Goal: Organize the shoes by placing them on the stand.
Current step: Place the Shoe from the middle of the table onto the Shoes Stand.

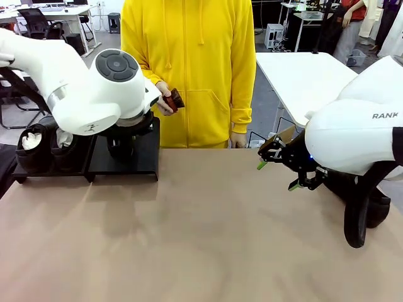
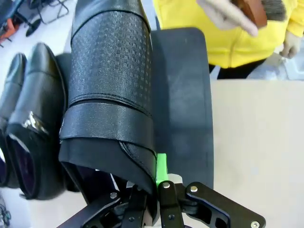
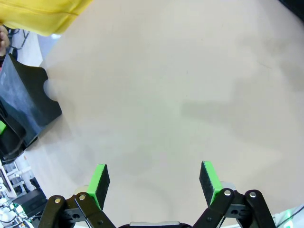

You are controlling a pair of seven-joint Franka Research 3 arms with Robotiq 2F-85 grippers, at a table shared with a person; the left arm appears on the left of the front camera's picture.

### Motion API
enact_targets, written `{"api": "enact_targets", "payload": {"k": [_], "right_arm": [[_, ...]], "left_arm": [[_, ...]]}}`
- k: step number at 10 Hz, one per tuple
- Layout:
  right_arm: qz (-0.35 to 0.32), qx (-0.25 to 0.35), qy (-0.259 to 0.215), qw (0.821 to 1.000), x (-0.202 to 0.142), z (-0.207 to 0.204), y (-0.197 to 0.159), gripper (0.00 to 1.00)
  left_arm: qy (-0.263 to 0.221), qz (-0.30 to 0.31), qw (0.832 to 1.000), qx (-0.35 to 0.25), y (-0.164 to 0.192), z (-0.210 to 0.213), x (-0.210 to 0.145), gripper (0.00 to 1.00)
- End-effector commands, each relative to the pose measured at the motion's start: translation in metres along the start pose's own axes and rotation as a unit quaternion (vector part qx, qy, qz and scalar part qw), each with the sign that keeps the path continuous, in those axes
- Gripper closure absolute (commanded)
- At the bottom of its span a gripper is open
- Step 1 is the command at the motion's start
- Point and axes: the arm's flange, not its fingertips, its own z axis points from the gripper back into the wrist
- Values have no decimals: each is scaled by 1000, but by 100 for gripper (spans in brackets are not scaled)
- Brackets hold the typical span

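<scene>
1. A black textured shoe point(image 2: 111, 90) is grasped at its heel end by the left gripper point(image 2: 154, 190); one green pad point(image 2: 161, 168) is seen pressed against the shoe's rim in the left wrist view.
2. That shoe is held over the stand point(image 2: 183, 99), above the near-left part of the right platform; whether its sole touches the top cannot be told.
3. In the front view the left gripper is hidden behind the white left arm point(image 1: 94, 88), which is positioned over the stand point(image 1: 135, 154) at the far left of the counter point(image 1: 201, 239).
4. Two more shoes point(image 1: 34, 148) stuffed w/ white paper are seen on the left platform, side by side; in the left wrist view one glossy shoe w/ a metal buckle point(image 2: 35, 118) lies just beside the held shoe.
5. The right gripper point(image 1: 280, 167) is released, its green-padded fingers point(image 3: 99, 180) spread wide apart w/ nothing between them, above bare counter point(image 3: 180, 85) at the right.
6. A person in a yellow hoodie point(image 1: 189, 63) is stood at the far side, approx. behind the stand; a reddish-brown brush point(image 1: 175, 99) is held in one hand point(image 1: 164, 97).
</scene>
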Motion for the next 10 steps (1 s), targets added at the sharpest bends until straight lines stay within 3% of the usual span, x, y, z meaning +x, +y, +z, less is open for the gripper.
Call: {"api": "enact_targets", "payload": {"k": [1, 6, 10], "right_arm": [[9, 8, 7, 1000, 3, 1, -1, 0], [9, 8, 7, 1000, 3, 1, -1, 0], [9, 8, 7, 1000, 3, 1, -1, 0]], "left_arm": [[-22, -28, 999, 21, 0, -5, 13, 100], [13, -15, 998, 51, 32, -41, 12, 100], [28, -34, 997, 66, 42, -43, 10, 100]]}}
